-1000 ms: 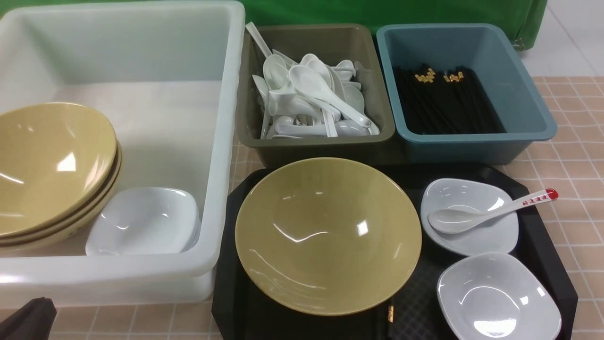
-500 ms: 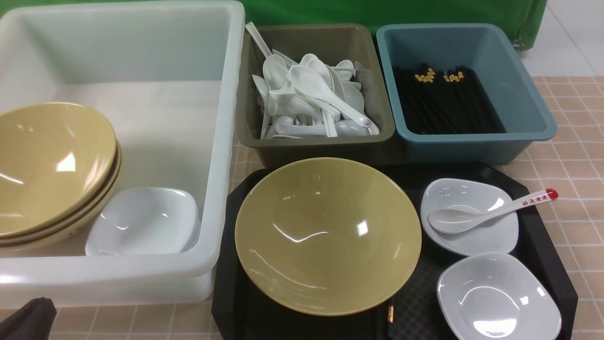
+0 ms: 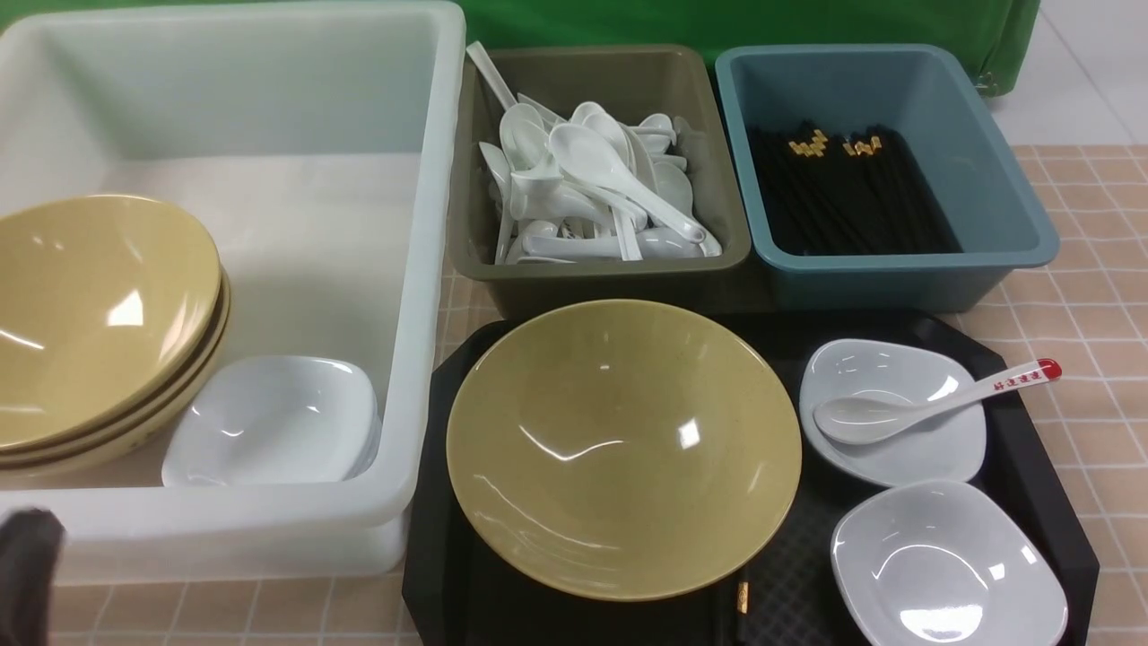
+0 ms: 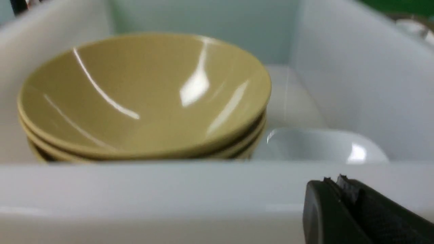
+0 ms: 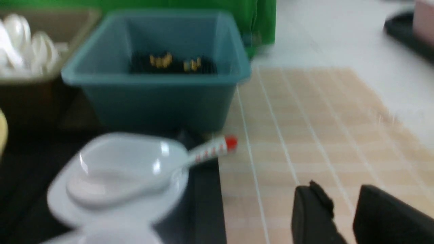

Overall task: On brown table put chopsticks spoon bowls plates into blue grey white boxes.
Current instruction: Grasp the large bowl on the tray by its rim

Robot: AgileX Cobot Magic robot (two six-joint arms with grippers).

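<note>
- The left gripper (image 3: 25,565) is seen low at the near edge of the brown table (image 3: 1094,296), left end. It's just outside the near wall of the white box (image 3: 224,529). Its jaws are pressed together and nothing is held.
- The right gripper (image 5: 340,203) is only caught in its own wrist view. It's hung over bare tiles on the right side of the table, beside the black tray (image 3: 1031,467). The jaws are parted a bit with nothing between them.
- One yellow bowl (image 3: 623,449) is sat on the left half of the tray.
- A stack of yellow bowls (image 3: 90,314) is parked in the white box's near-left corner, with a white dish (image 3: 269,422) touching it.
- Two plates are left on the tray's right side: the far plate (image 3: 924,453) and the near plate (image 3: 946,565) at the near-right corner.
- The spoon (image 3: 915,408) is laid in the far plate, its red tip poking past the tray's right edge.
- The grey box (image 3: 610,278) is filled with plain white spoons (image 3: 592,179).
- The chopsticks (image 3: 843,197) are piled in the blue box (image 3: 897,278). Both small boxes are lined up behind the tray's far edge.
</note>
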